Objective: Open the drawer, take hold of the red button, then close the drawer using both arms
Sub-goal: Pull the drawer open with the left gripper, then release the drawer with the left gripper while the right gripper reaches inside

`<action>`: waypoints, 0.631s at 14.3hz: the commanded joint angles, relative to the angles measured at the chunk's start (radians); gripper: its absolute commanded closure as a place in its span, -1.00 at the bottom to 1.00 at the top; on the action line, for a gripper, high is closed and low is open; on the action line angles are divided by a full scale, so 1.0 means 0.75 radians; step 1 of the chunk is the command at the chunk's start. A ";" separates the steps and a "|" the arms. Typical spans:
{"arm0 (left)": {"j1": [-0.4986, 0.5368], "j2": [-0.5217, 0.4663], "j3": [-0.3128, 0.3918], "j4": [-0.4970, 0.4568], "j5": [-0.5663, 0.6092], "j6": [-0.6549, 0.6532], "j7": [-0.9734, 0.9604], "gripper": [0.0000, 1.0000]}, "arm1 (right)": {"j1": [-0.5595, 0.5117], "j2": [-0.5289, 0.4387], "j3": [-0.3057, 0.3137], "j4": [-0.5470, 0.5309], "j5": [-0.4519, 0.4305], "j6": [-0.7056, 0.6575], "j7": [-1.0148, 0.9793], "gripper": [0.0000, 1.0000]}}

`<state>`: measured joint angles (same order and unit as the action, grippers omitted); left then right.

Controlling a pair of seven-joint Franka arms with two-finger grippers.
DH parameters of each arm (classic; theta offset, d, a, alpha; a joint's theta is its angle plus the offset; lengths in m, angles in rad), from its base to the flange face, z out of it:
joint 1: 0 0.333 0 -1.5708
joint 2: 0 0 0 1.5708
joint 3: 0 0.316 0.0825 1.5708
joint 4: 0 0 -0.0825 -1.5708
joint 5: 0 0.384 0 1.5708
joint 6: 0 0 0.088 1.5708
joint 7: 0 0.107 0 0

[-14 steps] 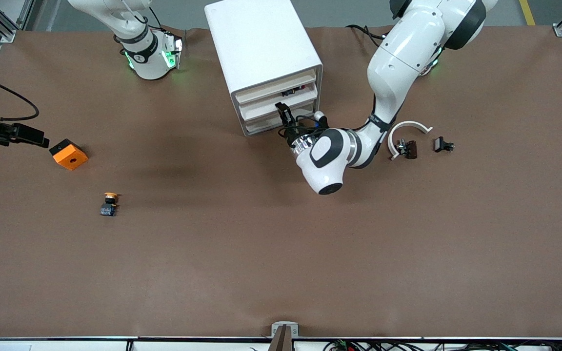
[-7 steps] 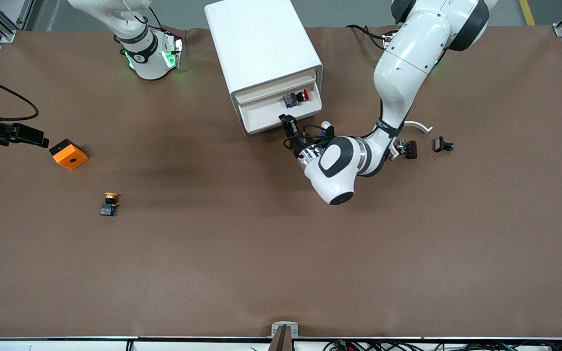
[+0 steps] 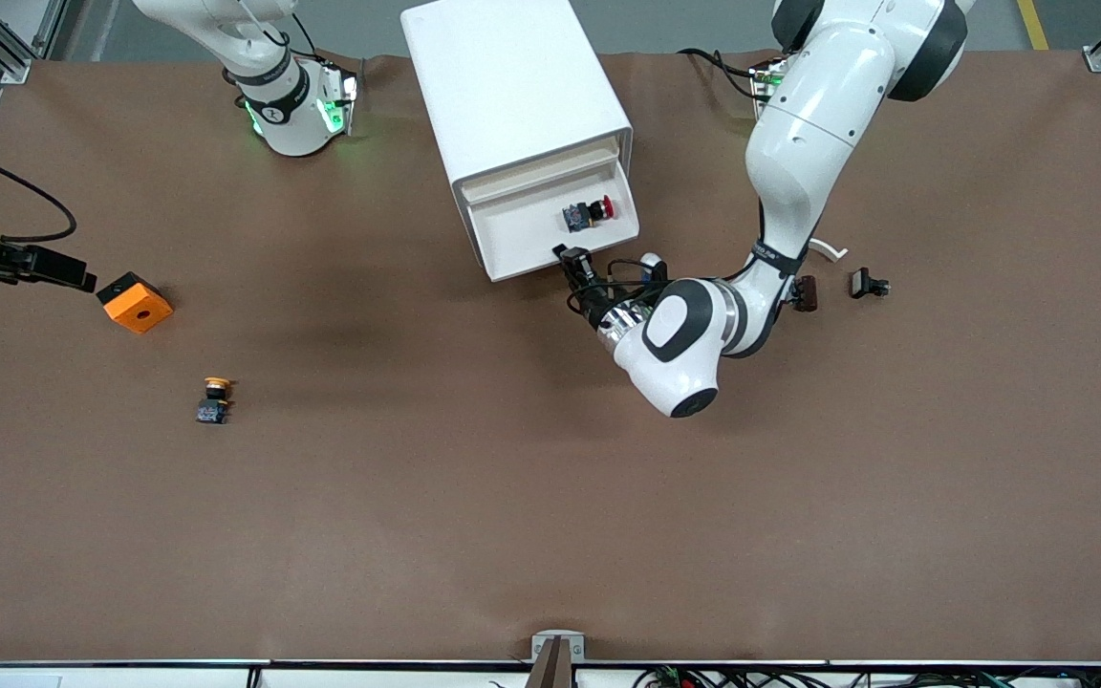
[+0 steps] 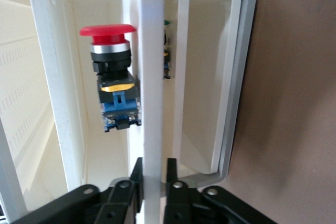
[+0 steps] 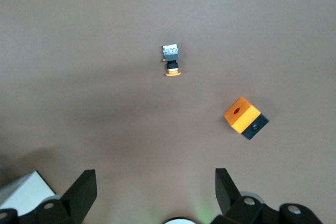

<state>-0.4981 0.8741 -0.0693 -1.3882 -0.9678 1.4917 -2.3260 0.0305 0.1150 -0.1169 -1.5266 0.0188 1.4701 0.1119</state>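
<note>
The white cabinet (image 3: 503,76) stands at the table's edge nearest the robots' bases. Its drawer (image 3: 522,234) is pulled out toward the front camera, and its white tray shows. The red-capped button (image 3: 589,211) lies on its side in the tray, toward the left arm's end. In the left wrist view the button (image 4: 110,77) lies just inside the drawer's front wall (image 4: 152,77). My left gripper (image 3: 574,260) is shut on that front wall, one finger on each side (image 4: 154,169). My right gripper (image 5: 155,182) is open and empty, and its arm waits near its base.
An orange cube with a hole (image 3: 134,302) and an orange-yellow-capped button (image 3: 214,399) lie toward the right arm's end; both show in the right wrist view (image 5: 242,116) (image 5: 171,61). A white curved piece (image 3: 832,250) and small dark parts (image 3: 868,283) lie beside the left arm.
My left gripper has drawn the drawer out toward the front camera, step by step. The red-capped button inside has come into full view. The right arm has not moved.
</note>
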 commanded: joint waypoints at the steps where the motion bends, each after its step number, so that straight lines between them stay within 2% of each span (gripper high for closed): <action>1: 0.024 0.019 0.013 0.067 0.018 0.003 0.023 -1.00 | 0.094 0.010 0.005 0.031 -0.001 -0.052 0.285 -1.00; 4: 0.089 0.019 0.009 0.182 0.016 -0.142 0.023 -1.00 | 0.162 0.008 0.007 0.031 -0.001 -0.064 0.427 -1.00; 9: 0.238 -0.008 0.008 0.253 0.020 -0.244 0.048 -1.00 | 0.358 0.010 0.009 0.031 0.012 -0.060 0.821 -1.00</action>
<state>-0.3488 0.8696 -0.0626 -1.2281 -0.9675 1.3422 -2.3083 0.2303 0.1150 -0.1034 -1.5256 0.0210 1.4406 0.6141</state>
